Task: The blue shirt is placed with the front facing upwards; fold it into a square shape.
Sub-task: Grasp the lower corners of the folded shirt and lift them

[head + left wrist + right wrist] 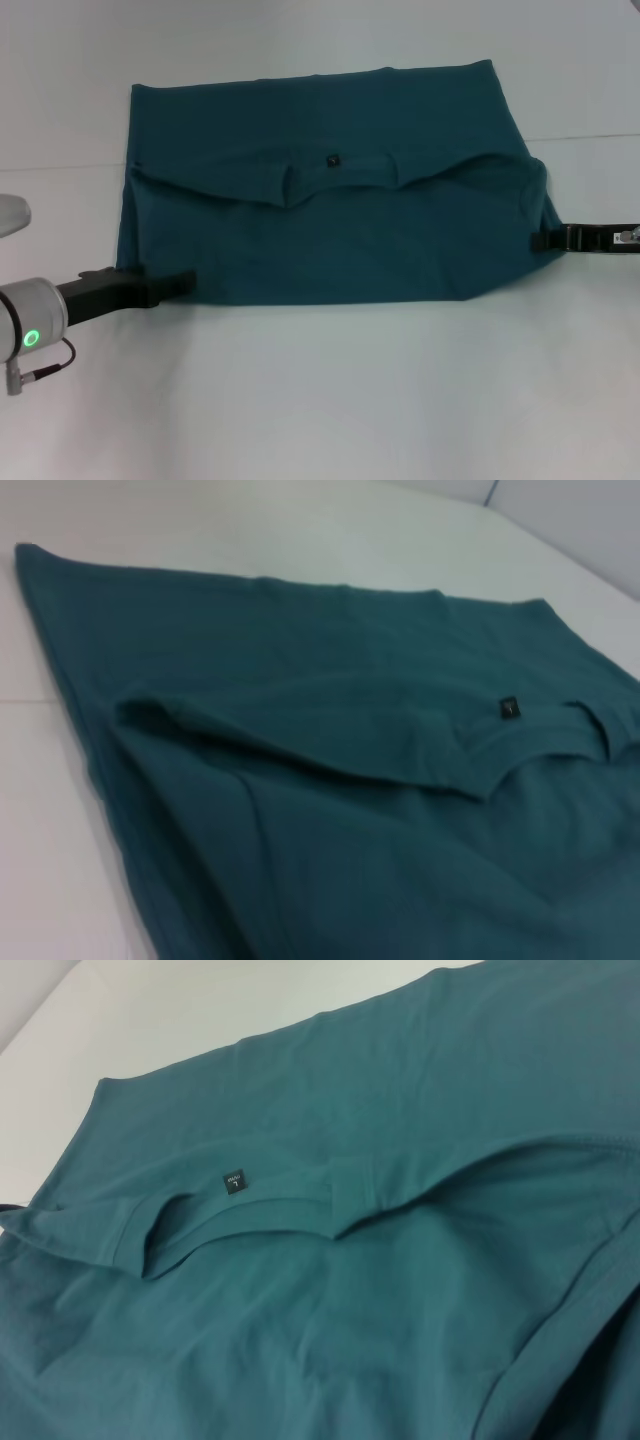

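The blue shirt [330, 220] is lying flat on the white desk [330, 400], folded over on itself so that its near portion is covering the lower half and its collar edge is running as a wavy line across the middle. No lettering is showing on the fabric facing up. A small dark tag [331, 158] is sitting just beyond the collar opening, and both wrist views are showing it too, beside the curved neck band. The far edge of the shirt is lying fairly straight, while the near edge is forming a straight fold line close to the robot. The right side of the cloth is bulging outward into a rounded corner. The left tool [172, 285] is resting low on the desk at the shirt's near left corner, its dark tip touching the edge of the fabric; whether its fingers are open or closed around the cloth I cannot tell. The right tool [545, 239] is reaching in from the right at desk level, its dark tip meeting the shirt's bulging right edge; its fingers are closed on the cloth.
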Controlling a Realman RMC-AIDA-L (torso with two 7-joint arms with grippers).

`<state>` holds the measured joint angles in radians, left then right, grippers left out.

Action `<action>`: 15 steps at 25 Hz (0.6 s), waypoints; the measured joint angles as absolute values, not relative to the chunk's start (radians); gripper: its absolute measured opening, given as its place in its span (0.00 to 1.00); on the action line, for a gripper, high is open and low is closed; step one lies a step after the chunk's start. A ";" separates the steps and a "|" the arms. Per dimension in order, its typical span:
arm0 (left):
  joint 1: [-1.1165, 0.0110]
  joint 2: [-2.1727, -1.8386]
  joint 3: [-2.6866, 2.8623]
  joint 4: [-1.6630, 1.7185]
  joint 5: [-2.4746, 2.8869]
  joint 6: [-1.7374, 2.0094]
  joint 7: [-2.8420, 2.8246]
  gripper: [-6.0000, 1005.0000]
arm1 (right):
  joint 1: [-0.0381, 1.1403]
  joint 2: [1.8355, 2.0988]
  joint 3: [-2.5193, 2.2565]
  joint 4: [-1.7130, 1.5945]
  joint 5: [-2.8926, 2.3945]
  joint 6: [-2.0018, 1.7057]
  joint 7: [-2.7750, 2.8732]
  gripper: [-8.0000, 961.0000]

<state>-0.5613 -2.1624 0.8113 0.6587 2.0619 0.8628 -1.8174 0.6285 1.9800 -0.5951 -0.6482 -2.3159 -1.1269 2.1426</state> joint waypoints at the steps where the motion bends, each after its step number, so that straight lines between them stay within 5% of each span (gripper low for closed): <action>1: -0.562 -2.162 0.812 0.658 2.066 0.863 -1.818 0.88 | 0.628 1.980 -0.595 -0.648 -2.316 -1.127 2.142 0.04; 15: -0.573 -2.163 0.875 0.664 2.071 0.876 -1.826 0.87 | 0.624 1.980 -0.595 -0.646 -2.316 -1.124 2.141 0.04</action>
